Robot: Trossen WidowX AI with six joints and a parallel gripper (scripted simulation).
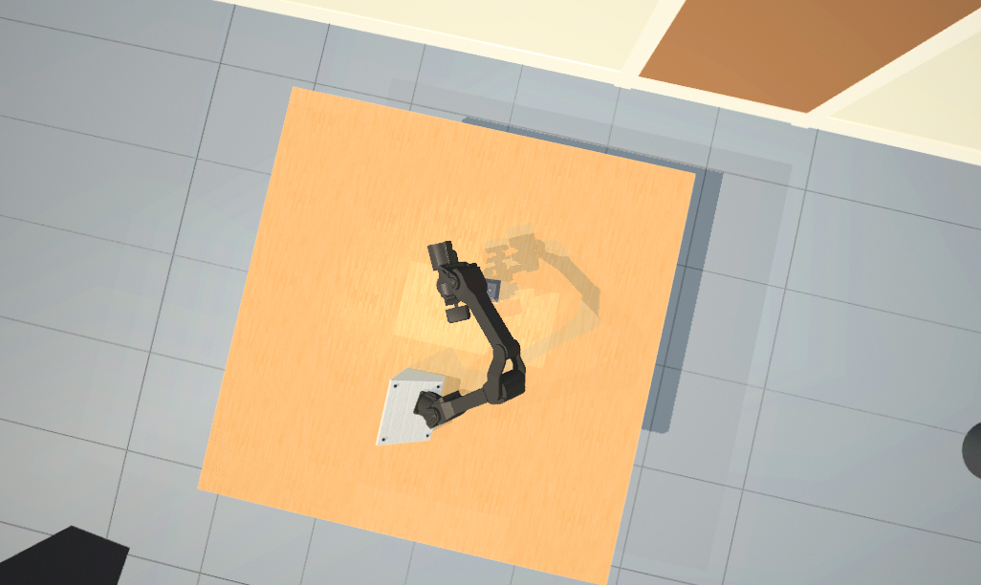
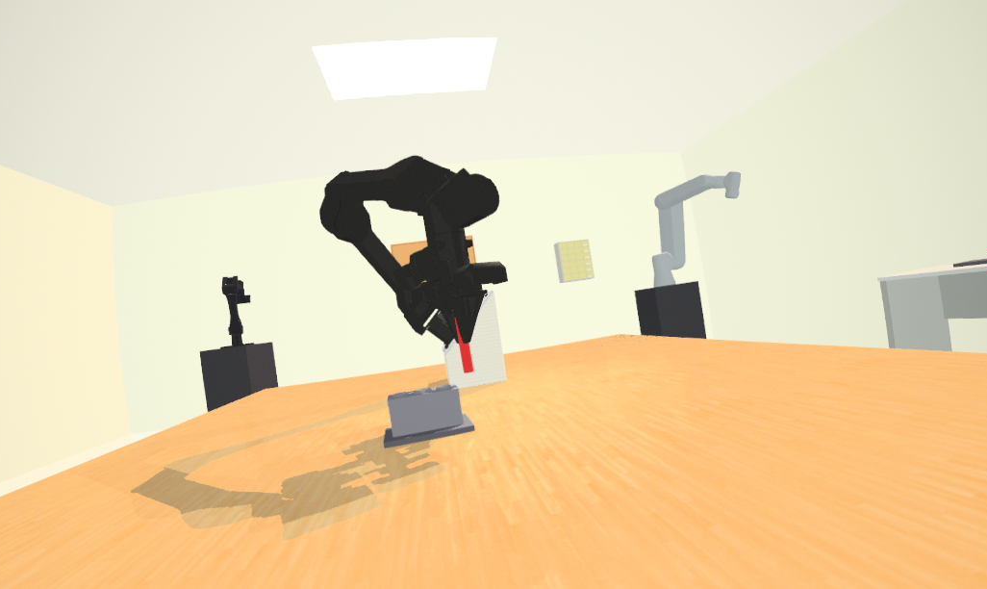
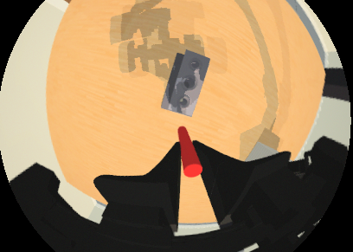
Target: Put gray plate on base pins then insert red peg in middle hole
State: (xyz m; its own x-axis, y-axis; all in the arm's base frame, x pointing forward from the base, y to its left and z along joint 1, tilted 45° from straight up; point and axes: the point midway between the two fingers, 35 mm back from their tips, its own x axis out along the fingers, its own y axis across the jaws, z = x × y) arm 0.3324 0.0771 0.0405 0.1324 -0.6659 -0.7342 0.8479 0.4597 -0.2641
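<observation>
Red peg [image 2: 467,356] [image 3: 189,152] pointing steeply down.

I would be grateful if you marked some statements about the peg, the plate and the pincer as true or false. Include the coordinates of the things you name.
1. The pincer [image 2: 459,338] [image 3: 186,144] is closed on the red peg [image 2: 467,358] [image 3: 189,153]. True.
2. The red peg already sits in the gray plate [image 2: 425,411] [image 3: 195,88]. False: it is held in the air, outside the plate.
3. The plate's upper face shows three round features in a row. True.
4. The white mount [image 1: 401,414] [image 2: 486,351] lies between the fingers. False: the peg does.
</observation>
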